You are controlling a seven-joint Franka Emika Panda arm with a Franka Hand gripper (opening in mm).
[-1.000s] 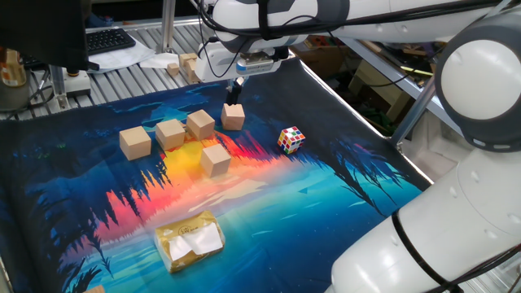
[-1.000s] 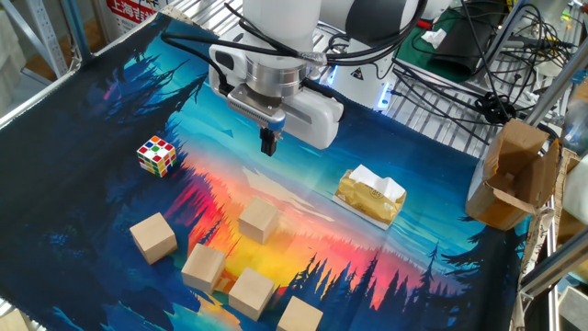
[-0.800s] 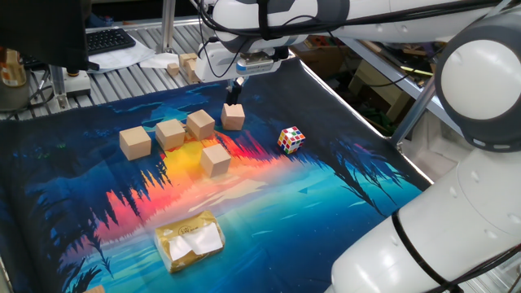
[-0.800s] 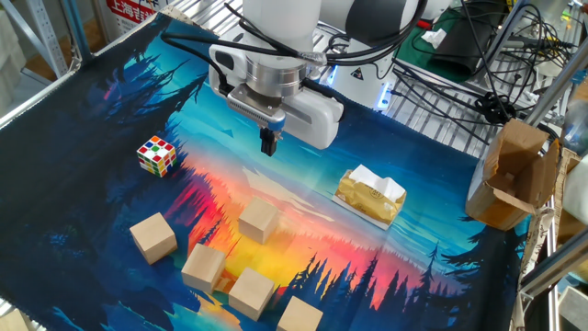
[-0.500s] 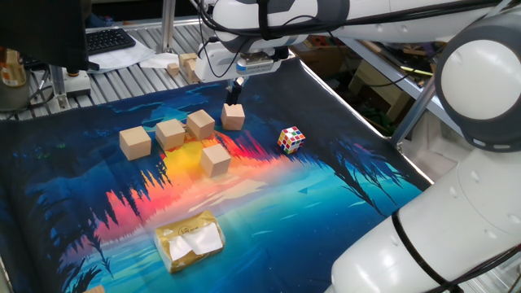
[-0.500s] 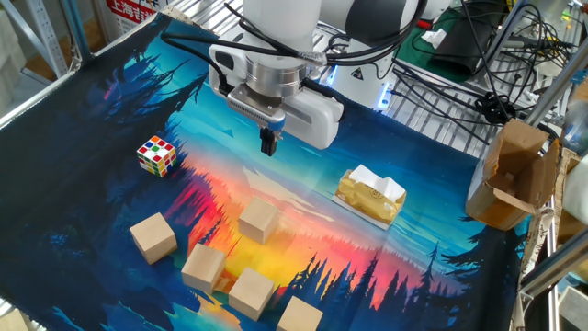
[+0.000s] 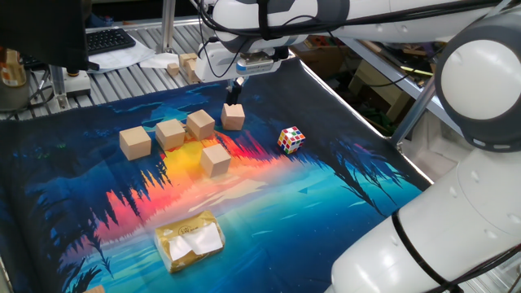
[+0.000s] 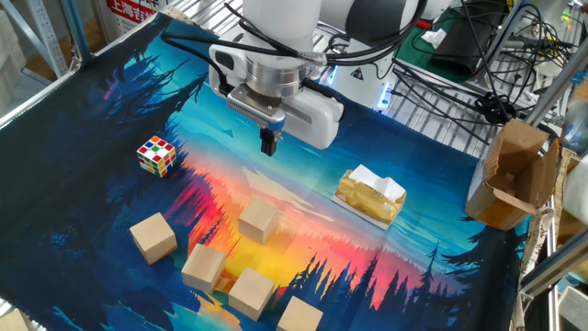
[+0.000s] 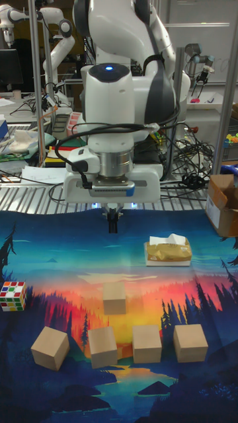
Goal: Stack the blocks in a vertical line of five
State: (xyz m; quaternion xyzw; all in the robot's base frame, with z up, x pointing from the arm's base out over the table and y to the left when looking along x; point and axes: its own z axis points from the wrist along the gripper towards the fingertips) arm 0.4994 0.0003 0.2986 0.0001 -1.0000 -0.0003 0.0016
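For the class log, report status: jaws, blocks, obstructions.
Gripper jaws shut, empty, above mat. Five blocks flat, unstacked. Puzzle cube and packet off to sides.

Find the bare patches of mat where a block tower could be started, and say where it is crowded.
Bare mat lies between the puzzle cube and the packet, under the raised gripper, and on the far side of the packet. It is crowded where the five blocks cluster near one edge.
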